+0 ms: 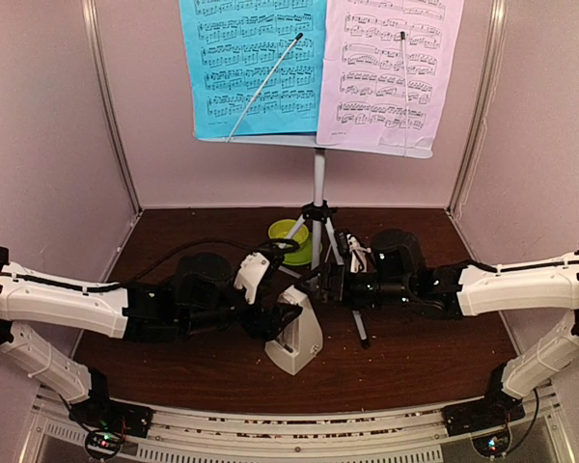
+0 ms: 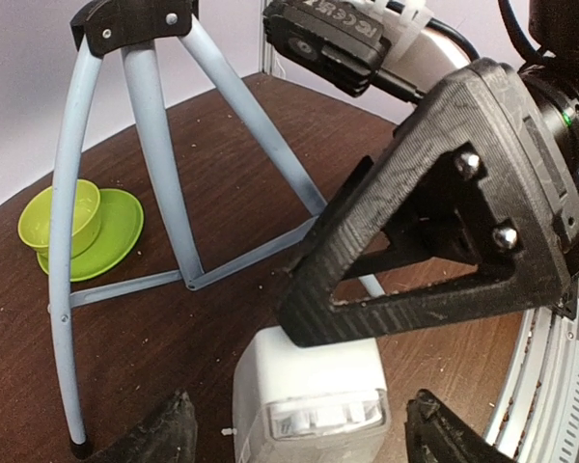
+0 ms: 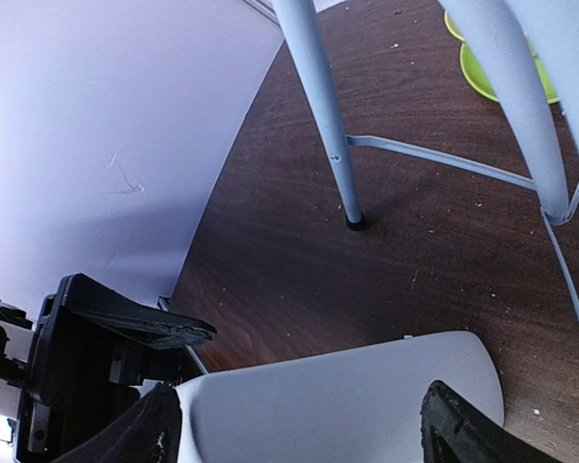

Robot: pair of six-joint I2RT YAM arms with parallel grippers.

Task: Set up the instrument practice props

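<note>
The music stand (image 1: 367,145) on its silver tripod (image 1: 318,207) holds a blue music sheet (image 1: 256,68) and a pink music sheet (image 1: 391,68) side by side. In front of the tripod stands the cream metronome (image 1: 297,338). My left gripper (image 1: 270,318) is open at its left side. In the left wrist view the metronome's top (image 2: 309,386) sits between the fingers with a gap on each side. My right gripper (image 1: 320,285) hangs open over the metronome's far edge, and its fingers straddle the white body (image 3: 338,405).
A lime-green bowl (image 1: 289,236) on its saucer sits behind the tripod. Tripod legs (image 2: 164,193) spread low across the table just beyond the metronome. The right gripper's black finger (image 2: 425,222) crosses over the left wrist view. Pale walls close in on three sides.
</note>
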